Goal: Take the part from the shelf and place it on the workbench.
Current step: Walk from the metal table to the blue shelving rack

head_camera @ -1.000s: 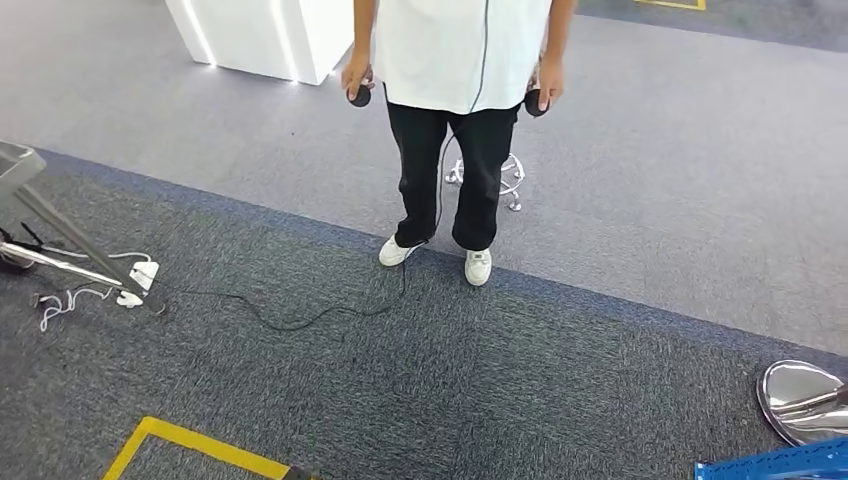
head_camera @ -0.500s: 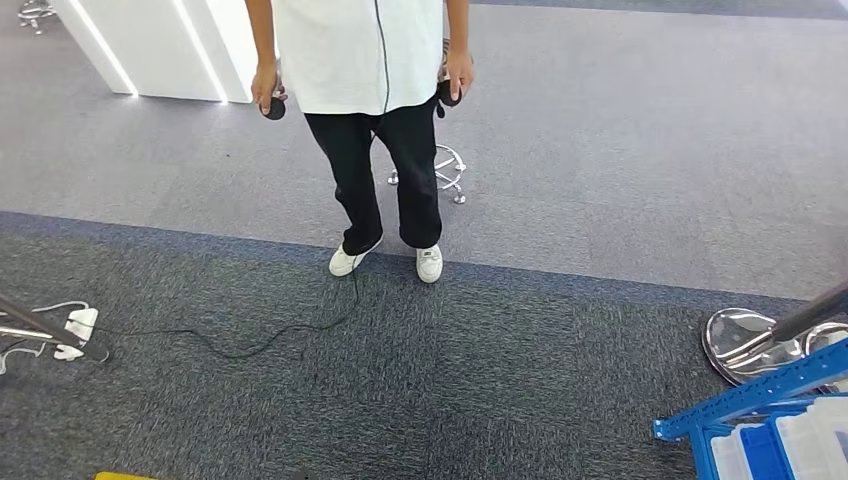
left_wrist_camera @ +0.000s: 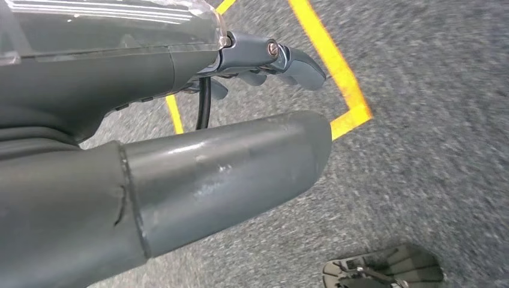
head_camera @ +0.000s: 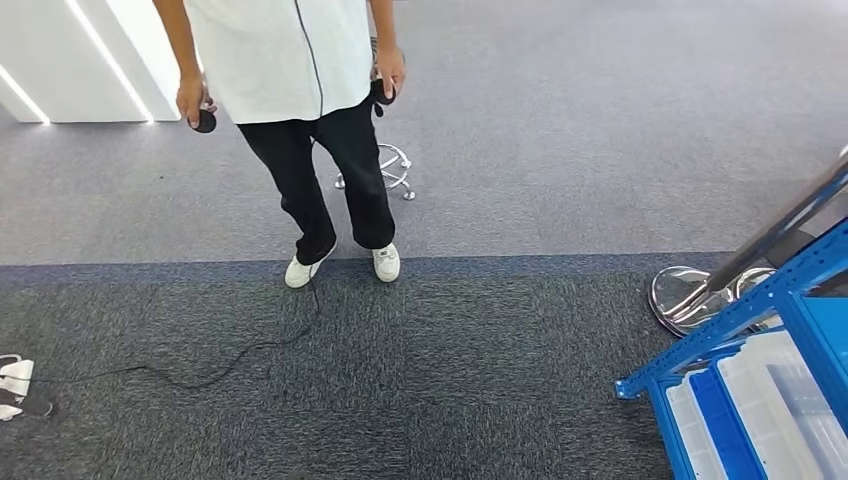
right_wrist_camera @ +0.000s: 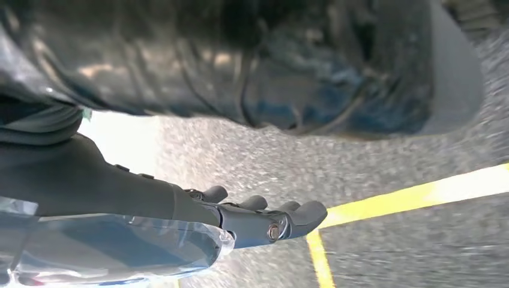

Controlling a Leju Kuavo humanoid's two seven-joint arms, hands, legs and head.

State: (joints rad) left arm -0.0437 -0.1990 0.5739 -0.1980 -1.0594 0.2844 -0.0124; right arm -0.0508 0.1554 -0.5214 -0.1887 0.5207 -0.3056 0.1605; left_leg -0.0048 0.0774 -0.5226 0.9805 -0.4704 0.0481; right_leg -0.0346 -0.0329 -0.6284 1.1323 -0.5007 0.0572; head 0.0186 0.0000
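- Head view: looking down on grey carpet (head_camera: 520, 390), darker in the near band, lighter beyond.
- Blue shelf (head_camera: 740, 315) entering at the right edge, with pale translucent bins (head_camera: 770, 400) in its lower tier; cannot tell the part among them.
- Chrome round base (head_camera: 685, 295) with a slanted pole on the floor just beside the shelf.
- Person (head_camera: 300, 90) standing ahead, white top, black trousers, white shoes, a dark round controller (head_camera: 205, 122) in each hand.
- Chrome stool base (head_camera: 385, 170) just behind the person's legs.
- Black cable (head_camera: 210, 375) trailing over the carpet from the person's feet to a white plug block (head_camera: 15, 380) at the left edge.
- Left wrist view: left hand (left_wrist_camera: 252, 90) hanging over carpet, thumb and fingers stretched out straight and apart, holding nothing, touching nothing; yellow floor tape (left_wrist_camera: 333, 66) below it.
- Right wrist view: right hand (right_wrist_camera: 258, 216) likewise extended, fingers straight and slightly apart, nothing held; yellow floor line (right_wrist_camera: 420, 192) on the carpet beneath.
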